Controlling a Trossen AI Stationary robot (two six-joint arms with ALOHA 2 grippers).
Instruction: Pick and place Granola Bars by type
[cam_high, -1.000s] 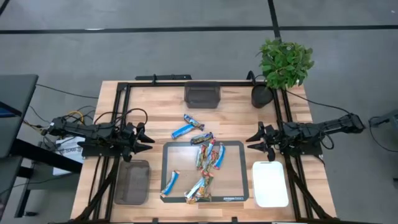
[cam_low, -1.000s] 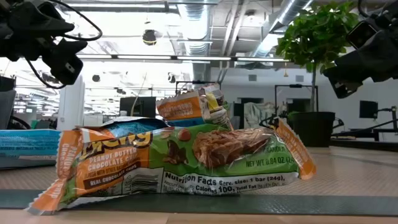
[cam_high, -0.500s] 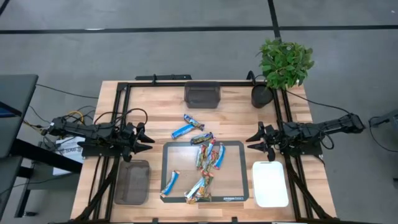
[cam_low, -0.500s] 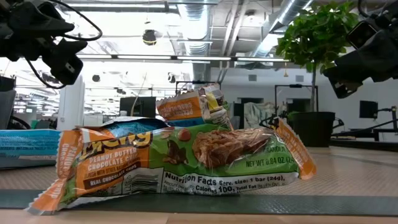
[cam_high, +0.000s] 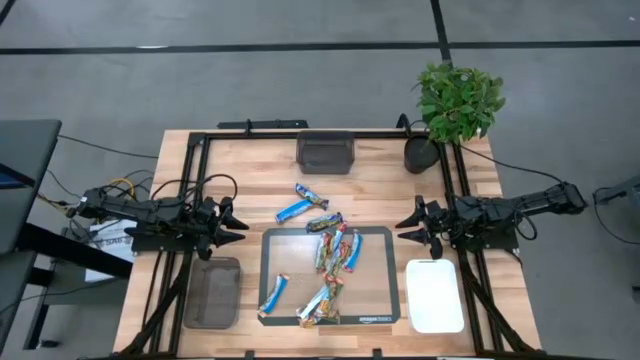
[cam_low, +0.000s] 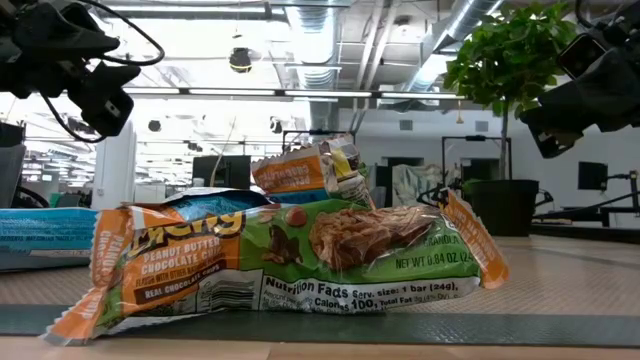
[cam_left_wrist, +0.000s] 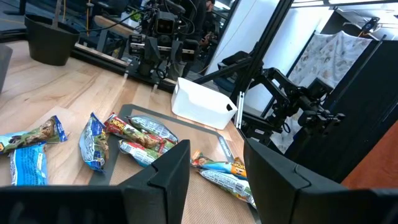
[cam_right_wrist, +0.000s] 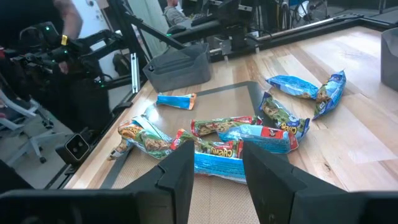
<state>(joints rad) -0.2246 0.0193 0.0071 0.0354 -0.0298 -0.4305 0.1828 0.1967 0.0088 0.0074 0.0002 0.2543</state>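
Note:
Several granola bars (cam_high: 331, 262) in shiny blue, green and orange wrappers lie flat on a grey mat (cam_high: 381, 300) at the table's middle and on the wood just beyond it; a blue one (cam_high: 294, 209) lies farther out. The low view shows a green bar (cam_low: 280, 258) close up. My left gripper (cam_high: 240, 225) hovers open at the table's left side, clear of the bars (cam_left_wrist: 134, 138). My right gripper (cam_high: 404, 227) hovers open at the right side, facing the pile (cam_right_wrist: 239, 134).
A dark tray (cam_high: 212, 294) sits at the near left, another dark tray (cam_high: 326, 153) at the far middle, a white tray (cam_high: 435, 295) at the near right. A potted plant (cam_high: 455, 105) stands at the far right corner. A black frame (cam_high: 200, 170) borders the work area.

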